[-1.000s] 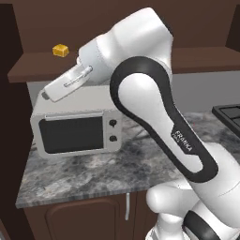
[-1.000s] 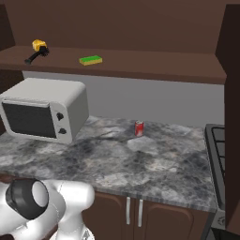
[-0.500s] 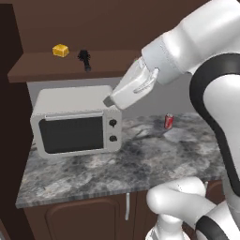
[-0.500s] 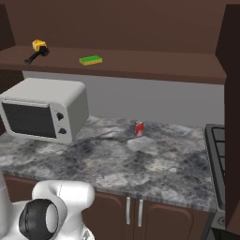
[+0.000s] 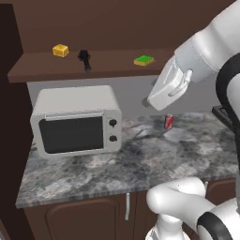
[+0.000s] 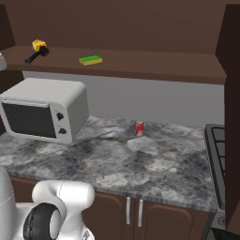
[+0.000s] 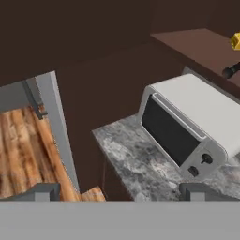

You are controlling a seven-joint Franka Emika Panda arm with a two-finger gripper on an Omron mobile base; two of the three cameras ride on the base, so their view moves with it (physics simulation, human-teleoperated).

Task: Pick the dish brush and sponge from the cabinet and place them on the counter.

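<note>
Readable text: none.

No lettering, brand, number or sign can be read on any surface. The red can [image 5: 168, 121] on the counter [image 5: 140, 164] carries a pale band at its middle, too small to resolve into characters. The microwave [image 5: 76, 121] has two dark knobs at 3 o'clock of its door, with no legible markings around them. The dark segment of the robot arm [image 5: 229, 84] at the right edge shows no lettering in the visible portion.
</note>
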